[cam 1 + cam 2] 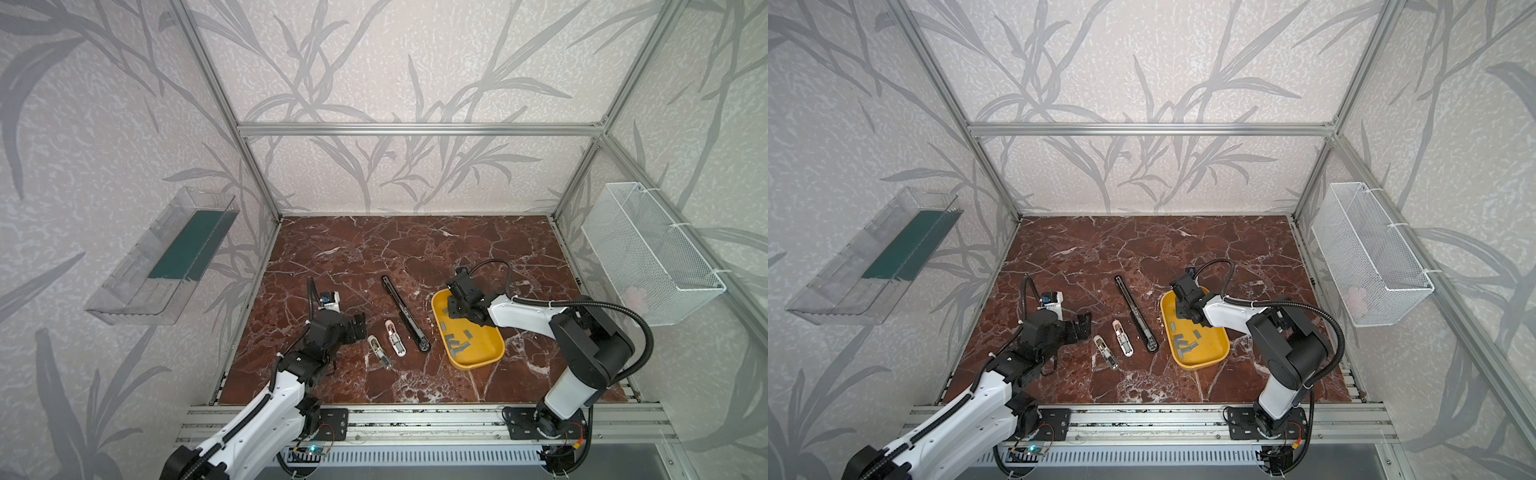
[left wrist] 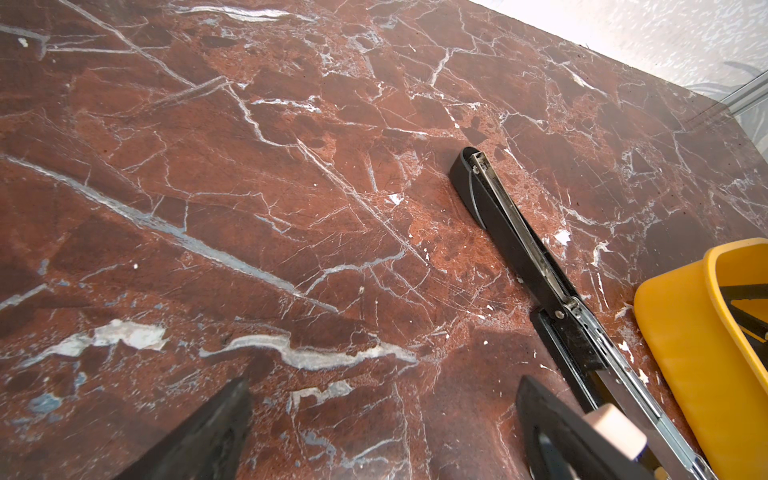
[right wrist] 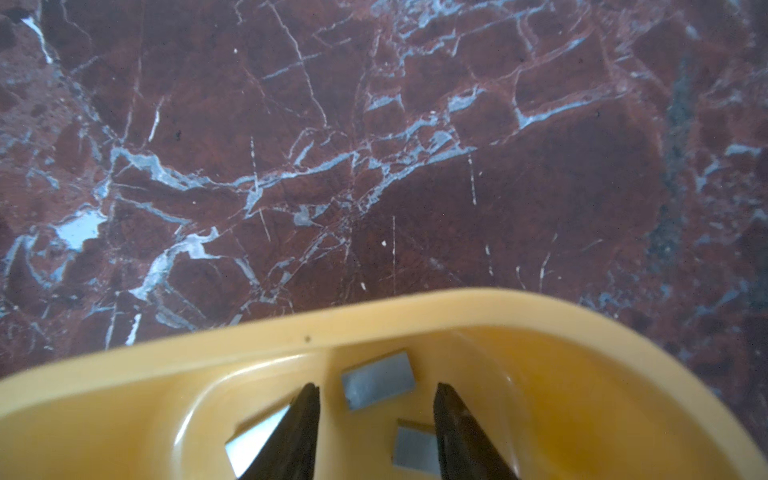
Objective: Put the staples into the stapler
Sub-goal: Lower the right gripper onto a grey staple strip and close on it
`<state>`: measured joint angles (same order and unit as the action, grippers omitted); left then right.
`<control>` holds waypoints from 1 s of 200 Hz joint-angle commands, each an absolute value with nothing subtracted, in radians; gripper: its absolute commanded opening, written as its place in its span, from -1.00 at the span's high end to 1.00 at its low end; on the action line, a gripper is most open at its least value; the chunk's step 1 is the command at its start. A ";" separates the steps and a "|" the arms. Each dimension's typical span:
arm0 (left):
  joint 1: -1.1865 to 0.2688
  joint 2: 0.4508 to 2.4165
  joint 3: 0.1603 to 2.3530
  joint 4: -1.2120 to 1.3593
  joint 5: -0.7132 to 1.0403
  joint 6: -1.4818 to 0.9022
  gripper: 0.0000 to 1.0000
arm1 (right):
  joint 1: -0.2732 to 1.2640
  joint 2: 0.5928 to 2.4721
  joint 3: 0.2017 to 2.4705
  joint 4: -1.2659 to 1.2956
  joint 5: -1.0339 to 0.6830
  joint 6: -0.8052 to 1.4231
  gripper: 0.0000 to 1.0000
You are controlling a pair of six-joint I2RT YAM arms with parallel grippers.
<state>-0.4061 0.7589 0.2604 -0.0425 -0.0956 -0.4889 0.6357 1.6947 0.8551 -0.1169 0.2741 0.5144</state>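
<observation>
Several grey staples [image 1: 457, 345] [image 1: 1185, 347] lie in a yellow tray [image 1: 473, 365] [image 1: 1200, 365]. My right gripper [image 1: 455, 311] [image 3: 376, 388] hangs over the tray's far end, open, its tips just above the floor. One staple strip [image 3: 378, 380] lies flat between the tips, untouched, and two more [image 3: 415, 451] [image 3: 257, 440] lie beside the fingers. A long black stapler [image 1: 405, 313] [image 2: 519, 237] lies opened flat left of the tray. Two small staplers [image 1: 395, 338] [image 1: 379, 352] lie open further left. My left gripper [image 1: 360, 326] [image 2: 384, 382] is wide open and empty beside them.
The tabletop is red-brown marble [image 1: 374, 257]. A clear plastic bin [image 1: 162, 262] hangs on the left wall and a white wire basket [image 1: 652, 253] on the right wall. An aluminium rail [image 1: 415, 419] runs along the front edge.
</observation>
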 commanded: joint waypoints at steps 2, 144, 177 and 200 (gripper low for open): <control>-0.411 0.750 0.283 -0.026 -0.110 -0.480 -0.98 | 0.633 1.701 0.852 -0.167 0.245 0.539 0.09; -0.414 0.747 0.283 -0.023 -0.105 -0.480 -0.98 | 0.636 1.608 0.767 -0.225 0.251 0.574 0.05; -0.414 0.747 0.282 -0.023 -0.106 -0.479 -0.98 | 0.638 1.572 0.768 -0.279 0.253 0.597 0.15; -0.414 0.747 0.283 -0.022 -0.104 -0.480 -0.98 | 0.646 1.546 0.763 -0.306 0.234 0.619 0.20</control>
<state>-0.4107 0.7563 0.2604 -0.0357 -0.0952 -0.4885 0.6373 1.5940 0.7803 -0.2287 0.2508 0.5835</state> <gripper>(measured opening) 0.991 0.404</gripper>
